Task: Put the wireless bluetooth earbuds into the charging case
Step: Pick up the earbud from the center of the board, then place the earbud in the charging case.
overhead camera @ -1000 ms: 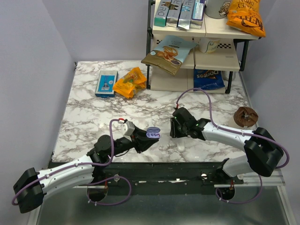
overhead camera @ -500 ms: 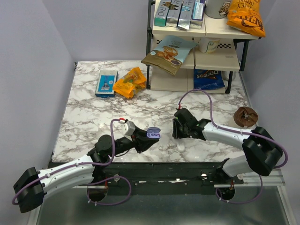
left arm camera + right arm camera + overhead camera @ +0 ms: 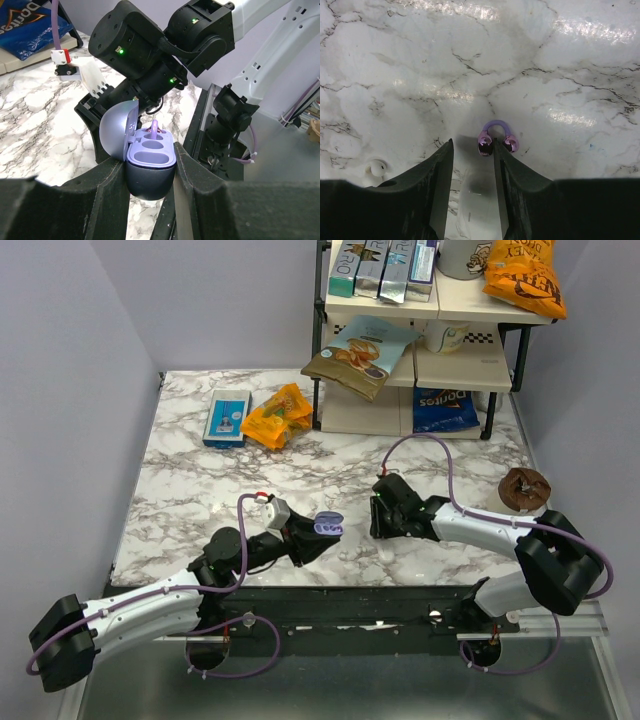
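Two arms at work: left gripper (image 3: 149, 167) clamps the open charging case (image 3: 150, 182), raised at nine o'clock of the right gripper (image 3: 473, 150). Its half-spread jaws flank an earbud (image 3: 498, 136) lying on the marble table (image 3: 395, 60) at their one o'clock. Closing off-centre could flick it away.

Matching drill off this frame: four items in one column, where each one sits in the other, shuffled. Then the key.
Items:
1. charging case
2. loose earbud
3. blue box
4. Doritos bag

Places:
A. low in the rack
B. gripped in the left claw, lid open
C. on the marble beside an orange bag
D. just ahead of the right claw

Pairs: 1-B, 2-D, 3-C, 4-A
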`<act>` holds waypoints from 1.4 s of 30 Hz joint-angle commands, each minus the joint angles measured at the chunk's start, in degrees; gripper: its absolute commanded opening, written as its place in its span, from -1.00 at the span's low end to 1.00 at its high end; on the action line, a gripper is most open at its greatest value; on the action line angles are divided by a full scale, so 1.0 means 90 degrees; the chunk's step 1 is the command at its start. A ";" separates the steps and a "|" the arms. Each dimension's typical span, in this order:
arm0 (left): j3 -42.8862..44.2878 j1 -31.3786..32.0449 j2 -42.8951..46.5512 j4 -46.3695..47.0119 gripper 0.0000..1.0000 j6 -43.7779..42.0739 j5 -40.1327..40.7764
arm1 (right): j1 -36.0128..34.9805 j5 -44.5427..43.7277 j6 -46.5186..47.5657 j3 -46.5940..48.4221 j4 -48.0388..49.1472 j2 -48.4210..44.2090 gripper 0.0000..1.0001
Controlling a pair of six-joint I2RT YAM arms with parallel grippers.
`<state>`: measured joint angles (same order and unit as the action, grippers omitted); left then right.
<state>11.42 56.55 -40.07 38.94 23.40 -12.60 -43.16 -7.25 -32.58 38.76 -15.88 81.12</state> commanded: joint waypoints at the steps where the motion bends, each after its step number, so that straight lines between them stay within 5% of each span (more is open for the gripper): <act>1: -0.0107 0.0054 0.0000 0.0273 -1.00 0.0008 0.0072 | 0.0030 -0.0113 -0.0052 -0.0127 0.0133 0.0078 -0.10; 11: -0.0097 0.0064 -0.0030 0.0322 -1.00 0.0017 0.0062 | 0.0039 -0.0259 0.0046 -0.0088 0.0133 0.0078 -0.39; 21: -0.0165 0.0074 0.0185 0.0224 -1.00 0.0056 0.0228 | 0.0039 -0.0435 0.0494 -0.0225 0.0270 -0.0993 -0.98; 32: -0.0273 0.0074 -0.0068 0.0643 -1.00 -0.0070 0.1233 | -0.0019 0.0969 0.1198 0.0243 -0.0062 -0.3202 -0.99; 42: 0.0108 0.0074 -0.1784 0.2574 -1.00 -0.1866 0.2191 | -0.0906 0.1255 0.1471 0.1375 -0.0550 -0.3828 -0.99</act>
<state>9.58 57.08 -49.39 49.78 15.75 2.76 -47.92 1.80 -21.04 46.15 -17.52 47.09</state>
